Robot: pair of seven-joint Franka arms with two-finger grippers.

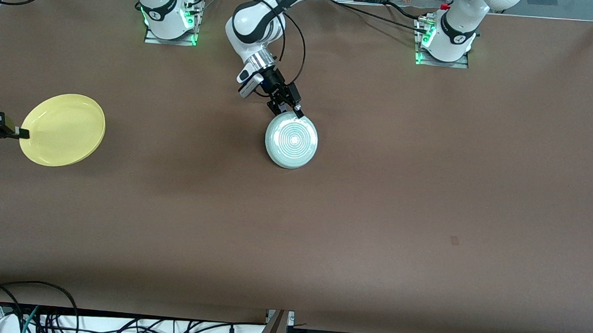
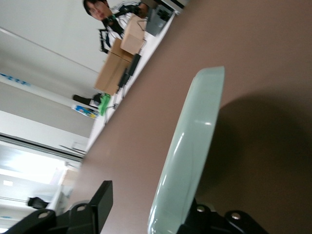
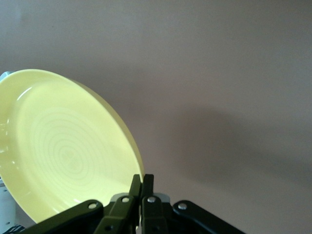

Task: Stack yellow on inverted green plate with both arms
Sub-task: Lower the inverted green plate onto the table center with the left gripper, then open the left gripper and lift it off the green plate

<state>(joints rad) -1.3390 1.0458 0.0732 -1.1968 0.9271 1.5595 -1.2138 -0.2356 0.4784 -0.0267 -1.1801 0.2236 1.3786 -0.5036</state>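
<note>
left gripper [image 1: 284, 107] jaws parted around inverted green plate [image 1: 291, 141] rim, right gripper [image 1: 20, 132] clamping yellow plate [image 1: 63, 129]; back left out first, then lower yellow level and centred

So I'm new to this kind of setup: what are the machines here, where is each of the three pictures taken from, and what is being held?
Two white robot arms are bolted at one edge of a brown table. The wide picture looks down from a high camera facing them; the other two come from cameras on each arm's wrist. The left gripper is at the rim of the green plate, which is upside down above mid-table, ringed underside up; its fingers stand apart on either side of the rim. The right gripper is shut on the edge of the yellow plate and holds it tilted toward the right arm's end of the table.
</note>
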